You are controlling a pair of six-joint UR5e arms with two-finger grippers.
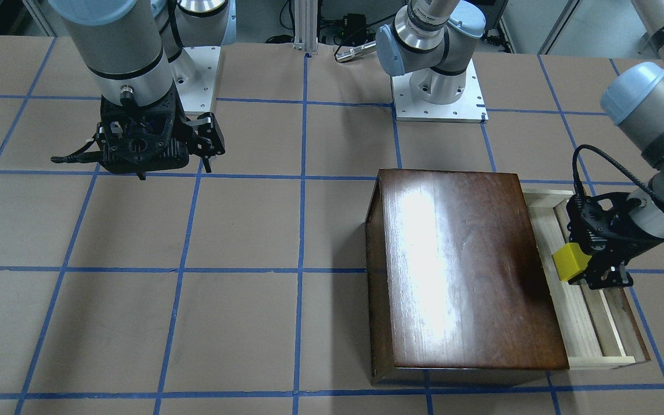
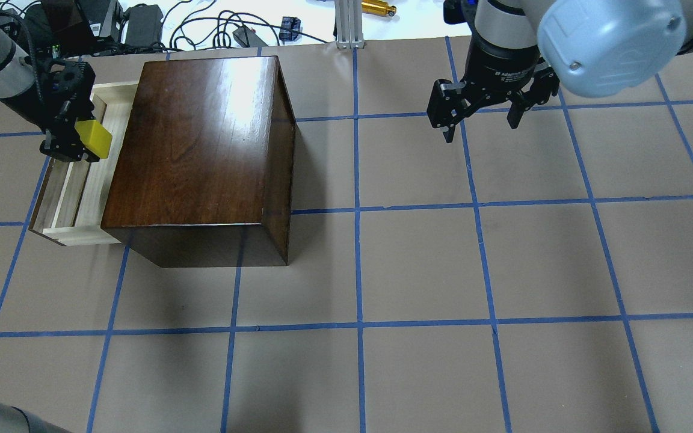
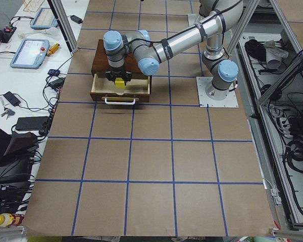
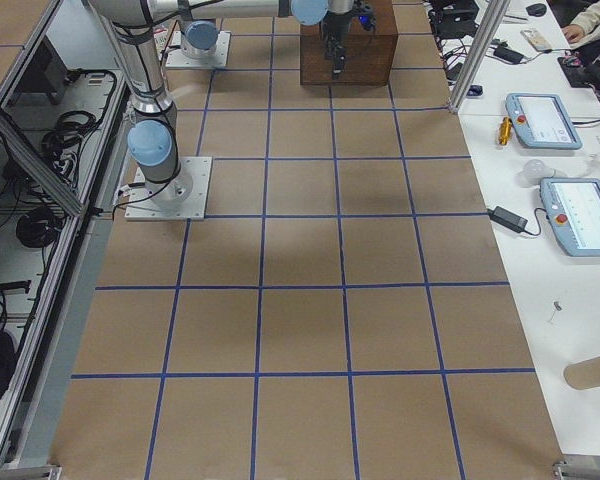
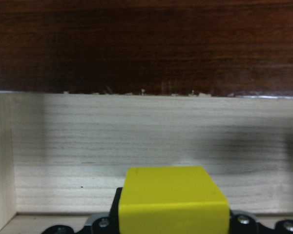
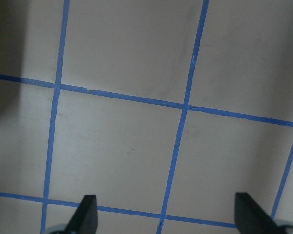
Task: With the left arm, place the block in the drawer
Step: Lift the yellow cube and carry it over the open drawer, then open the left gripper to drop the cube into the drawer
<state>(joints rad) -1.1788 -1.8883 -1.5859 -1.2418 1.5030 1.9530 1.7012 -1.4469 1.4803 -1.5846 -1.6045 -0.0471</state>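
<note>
Front-facing: left gripper (image 1: 588,256) is clamped on the yellow block (image 1: 568,262), one finger on each side. The block hangs over the pulled-out drawer (image 1: 583,328), just beside the front edge of the dark-brown cabinet (image 1: 459,265). The block does not touch the drawer floor.

Overhead: same grip, with the block over the far half of the tray and the cabinet top close alongside it. Right gripper (image 2: 480,129) has its fingers spread and holds nothing. It hovers over the table (image 2: 418,373) and its blue tape lines (image 2: 358,210), well apart from the cabinet.

Exterior left: block seen as a yellow spot inside the drawer outline, behind the white handle (image 3: 120,101).

Exterior right: cabinet is far off at the top, and the block is hidden.

Left wrist: block fills bottom centre. Pale drawer floor lies beyond it, and the dark cabinet face is above.

Right wrist: two fingertips set wide apart, only taped table below.
</note>
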